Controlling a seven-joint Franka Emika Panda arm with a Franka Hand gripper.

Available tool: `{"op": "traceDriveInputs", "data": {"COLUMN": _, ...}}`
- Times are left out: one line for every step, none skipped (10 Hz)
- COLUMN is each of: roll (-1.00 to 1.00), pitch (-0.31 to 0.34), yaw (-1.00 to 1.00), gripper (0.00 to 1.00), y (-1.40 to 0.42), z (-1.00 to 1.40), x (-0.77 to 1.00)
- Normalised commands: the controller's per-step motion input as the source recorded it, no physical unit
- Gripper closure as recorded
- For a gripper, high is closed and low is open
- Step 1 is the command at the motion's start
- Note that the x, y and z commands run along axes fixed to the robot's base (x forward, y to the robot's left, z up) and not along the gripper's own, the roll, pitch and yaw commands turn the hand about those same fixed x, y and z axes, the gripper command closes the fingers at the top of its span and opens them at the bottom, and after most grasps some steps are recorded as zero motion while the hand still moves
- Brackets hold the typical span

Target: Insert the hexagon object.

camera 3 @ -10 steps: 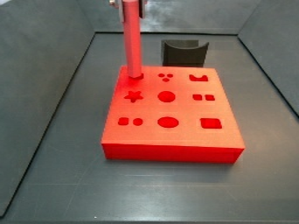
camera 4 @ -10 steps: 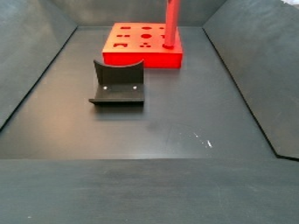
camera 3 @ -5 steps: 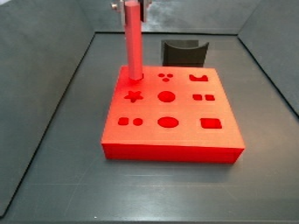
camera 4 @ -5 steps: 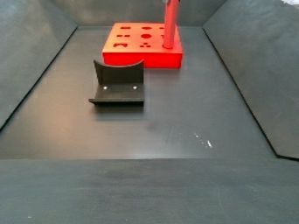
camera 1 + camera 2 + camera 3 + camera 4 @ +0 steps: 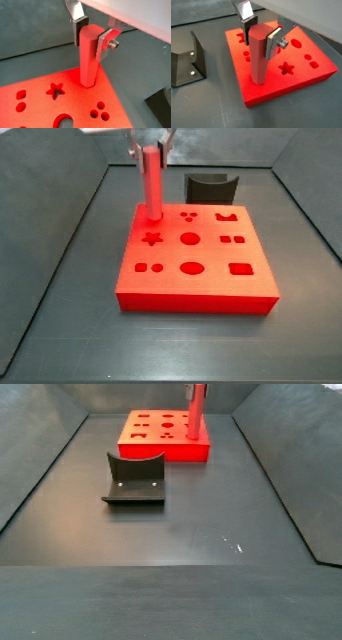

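Note:
The hexagon object, a long red-pink peg (image 5: 152,183), stands upright with its lower end at a hole in the far left corner of the flat red board (image 5: 214,256). It also shows in the other side view (image 5: 195,414) on the board (image 5: 160,450). My gripper (image 5: 91,42) is above the board, shut on the peg's (image 5: 88,62) top end, one pad on each side. A wrist view shows the same grip (image 5: 261,40) on the peg (image 5: 259,62) over the board's corner (image 5: 314,75). The gripper is blurred at the frame's upper edge in a side view (image 5: 150,136).
The board (image 5: 80,100) has star, round, oval and square holes. The dark fixture (image 5: 134,479) stands on the floor near the board, also seen in a wrist view (image 5: 186,62) and a side view (image 5: 210,186). Grey walls enclose the dark floor.
The peg stays upright at the same corner hole. The gripper at the top of a side view now looks blurred and wider.

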Motion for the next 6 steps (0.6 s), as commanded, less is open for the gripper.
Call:
{"op": "traceDriveInputs", "data": {"roll": 0.21, "pitch": 0.000, "yaw": 0.00, "gripper": 1.00, "y": -0.02, "z": -0.51, "x": 0.12}}
{"op": "traceDriveInputs", "data": {"roll": 0.16, "pitch": -0.010, "yaw": 0.00, "gripper": 1.00, "y": 0.00, "z": -0.57, "x": 0.11}}
{"op": "traceDriveInputs", "data": {"roll": 0.12, "pitch": -0.020, "yaw": 0.00, "gripper": 1.00, "y": 0.00, "z": -0.67, "x": 0.09}}
{"op": "traceDriveInputs", "data": {"roll": 0.00, "pitch": -0.050, "yaw": 0.00, "gripper": 1.00, "y": 0.00, "z": -0.69, "x": 0.11}}
{"op": "traceDriveInputs", "data": {"roll": -0.02, "pitch": 0.000, "yaw": -0.01, "gripper": 1.00, "y": 0.00, "z": 0.00, "x": 0.01}}
{"op": "traceDriveInputs", "data": {"roll": 0.00, "pitch": 0.000, "yaw": 0.00, "gripper": 1.00, "y": 0.00, "z": 0.00, "x": 0.00}}
